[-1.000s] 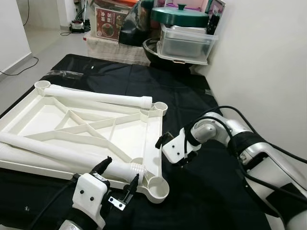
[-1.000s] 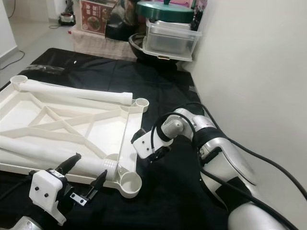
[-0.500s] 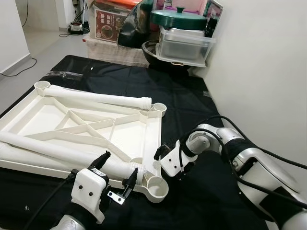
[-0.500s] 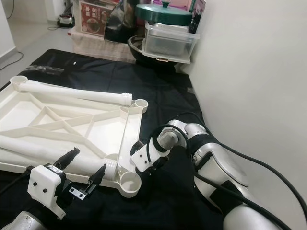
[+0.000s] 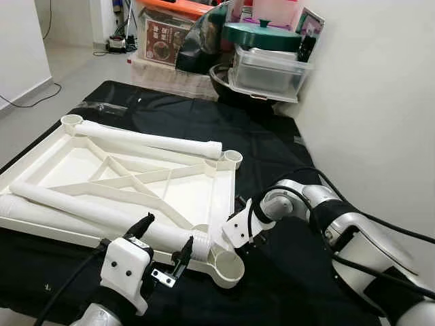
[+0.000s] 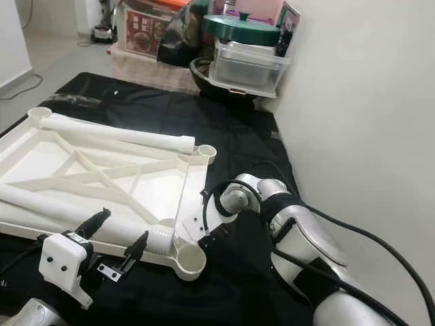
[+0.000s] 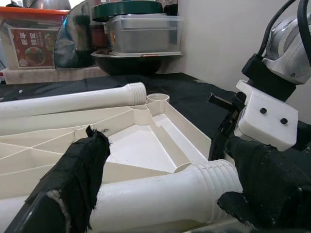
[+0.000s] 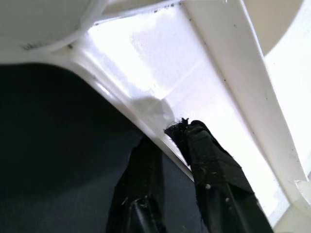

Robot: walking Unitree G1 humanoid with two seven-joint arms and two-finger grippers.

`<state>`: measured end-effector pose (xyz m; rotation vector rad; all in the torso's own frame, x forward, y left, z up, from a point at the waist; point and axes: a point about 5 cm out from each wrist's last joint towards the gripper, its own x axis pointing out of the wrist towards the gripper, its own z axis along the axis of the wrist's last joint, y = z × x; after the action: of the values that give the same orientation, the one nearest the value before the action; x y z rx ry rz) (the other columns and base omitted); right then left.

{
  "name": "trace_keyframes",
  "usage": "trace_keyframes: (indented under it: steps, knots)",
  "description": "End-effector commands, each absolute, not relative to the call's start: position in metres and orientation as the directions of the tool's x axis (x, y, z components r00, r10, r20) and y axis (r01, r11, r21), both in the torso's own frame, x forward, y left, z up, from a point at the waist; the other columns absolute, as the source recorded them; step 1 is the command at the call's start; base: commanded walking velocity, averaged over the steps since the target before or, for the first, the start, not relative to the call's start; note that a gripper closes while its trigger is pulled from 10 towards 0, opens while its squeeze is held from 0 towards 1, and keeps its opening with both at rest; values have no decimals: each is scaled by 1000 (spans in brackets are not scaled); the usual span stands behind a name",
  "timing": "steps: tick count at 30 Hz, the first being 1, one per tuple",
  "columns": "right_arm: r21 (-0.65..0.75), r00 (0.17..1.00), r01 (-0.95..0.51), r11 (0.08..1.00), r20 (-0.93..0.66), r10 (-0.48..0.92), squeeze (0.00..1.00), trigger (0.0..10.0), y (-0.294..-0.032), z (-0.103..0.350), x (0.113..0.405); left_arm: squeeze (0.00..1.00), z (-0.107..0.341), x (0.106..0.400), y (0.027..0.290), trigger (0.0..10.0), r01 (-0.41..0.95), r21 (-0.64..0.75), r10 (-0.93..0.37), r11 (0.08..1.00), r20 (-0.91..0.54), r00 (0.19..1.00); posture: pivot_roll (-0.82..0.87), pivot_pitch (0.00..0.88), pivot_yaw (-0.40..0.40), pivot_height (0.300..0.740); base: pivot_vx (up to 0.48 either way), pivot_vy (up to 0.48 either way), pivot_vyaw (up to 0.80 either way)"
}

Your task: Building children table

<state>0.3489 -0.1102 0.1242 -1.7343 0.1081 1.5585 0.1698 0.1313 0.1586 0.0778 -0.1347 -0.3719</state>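
A white children's table top (image 5: 183, 193) lies upside down on a black cloth (image 5: 272, 156). White legs lie across it: a far leg (image 5: 149, 139) and two near legs side by side. One near leg's threaded end (image 5: 200, 246) rests beside the front corner socket (image 5: 230, 266). My left gripper (image 5: 167, 232) is open, one finger on each side of that threaded end (image 7: 214, 177). My right gripper (image 5: 237, 204) is at the table top's right rim (image 8: 160, 104), shut on that rim, one finger on the dark outer side and one on the white inner side.
A clear plastic box (image 5: 268, 68) under a green lidded pot (image 5: 262, 32) stands at the cloth's far edge, beside a printed carton (image 5: 166, 42). A white wall (image 5: 380, 102) runs close along the right. Grey floor (image 5: 41, 102) lies to the left.
My right gripper has moved down onto the table top's right rim. The left gripper stays around one near leg's end. The camera has shifted a little.
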Motion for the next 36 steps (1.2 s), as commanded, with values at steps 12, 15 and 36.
trace_keyframes:
  steps: [12,15,36]
  knots:
    - [-181,88,-976,-122,-837,540,0,0,-160,94,336,0,160,171,130,10000,331,91,-341,939,139,930,195,0,-203,740,0,0,0]
    - [-54,65,-998,36,-799,597,0,0,-166,83,330,0,161,174,130,10000,334,91,-344,938,143,928,188,0,-196,740,0,0,0]
    - [-343,500,-865,366,-528,687,1000,10000,-149,145,375,0,162,184,151,10000,172,135,-193,976,161,968,182,0,-187,740,0,0,0]
